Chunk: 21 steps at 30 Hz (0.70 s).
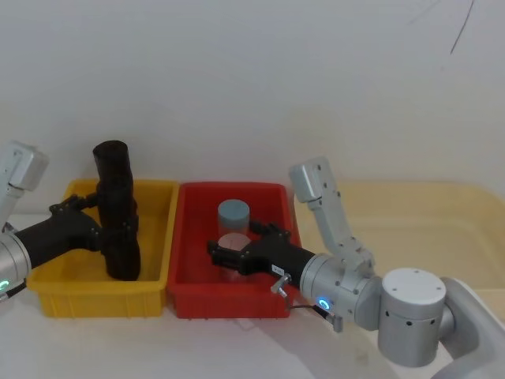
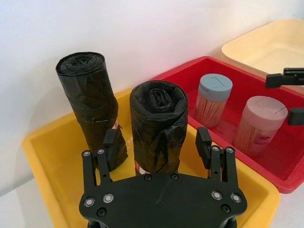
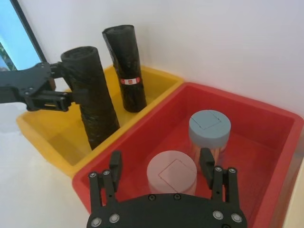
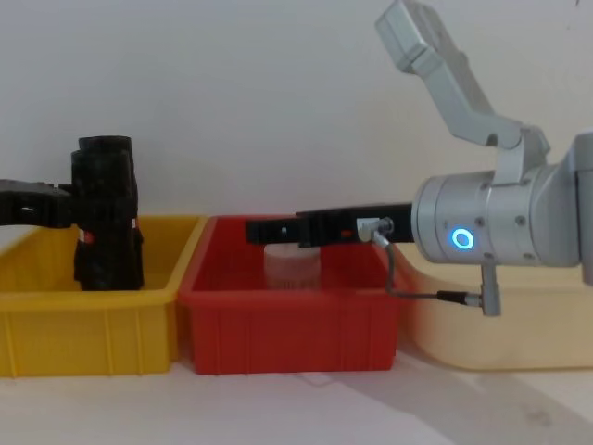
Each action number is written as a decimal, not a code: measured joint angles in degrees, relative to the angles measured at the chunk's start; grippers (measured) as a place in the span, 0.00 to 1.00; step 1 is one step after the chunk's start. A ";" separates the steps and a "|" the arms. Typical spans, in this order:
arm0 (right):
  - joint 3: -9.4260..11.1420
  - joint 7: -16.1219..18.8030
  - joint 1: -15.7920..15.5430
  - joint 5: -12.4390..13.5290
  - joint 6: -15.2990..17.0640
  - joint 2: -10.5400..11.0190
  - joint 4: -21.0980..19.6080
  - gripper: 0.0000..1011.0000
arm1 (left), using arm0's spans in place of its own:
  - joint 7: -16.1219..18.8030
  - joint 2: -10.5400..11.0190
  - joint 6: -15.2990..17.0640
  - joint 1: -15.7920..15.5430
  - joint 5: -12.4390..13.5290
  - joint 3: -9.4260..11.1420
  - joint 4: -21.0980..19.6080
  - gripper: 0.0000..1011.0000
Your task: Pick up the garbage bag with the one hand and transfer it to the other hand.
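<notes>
My left gripper (image 2: 159,137) hung over the yellow bin (image 2: 42,147), jaws apart on either side of the garbage bag (image 2: 159,109), which stood there slightly tilted, just beside a slimmer black roll (image 2: 90,95). My right gripper (image 3: 161,164) hung over the red bin (image 3: 266,142), jaws apart, flanking a pink-lidded jar (image 3: 172,172).

Three containers sit in a row on the worktop (image 1: 237,339): the left bin (image 1: 154,189), the middle bin (image 1: 237,188) right up against it, and a tray (image 1: 410,193) on the right. In the left bin the garbage bag (image 2: 159,128) stands between the spread fingers of the left gripper (image 2: 158,137), a second roll (image 2: 90,99) just behind it. In the middle bin the right gripper (image 3: 160,164) straddles the nearer canister (image 3: 172,173), the farther canister (image 3: 209,130) behind.
</notes>
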 joint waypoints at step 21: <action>-0.99 2.12 2.80 -2.23 -1.38 -0.42 6.43 0.99 | -0.29 0.05 0.01 -0.29 0.03 0.21 0.33 0.99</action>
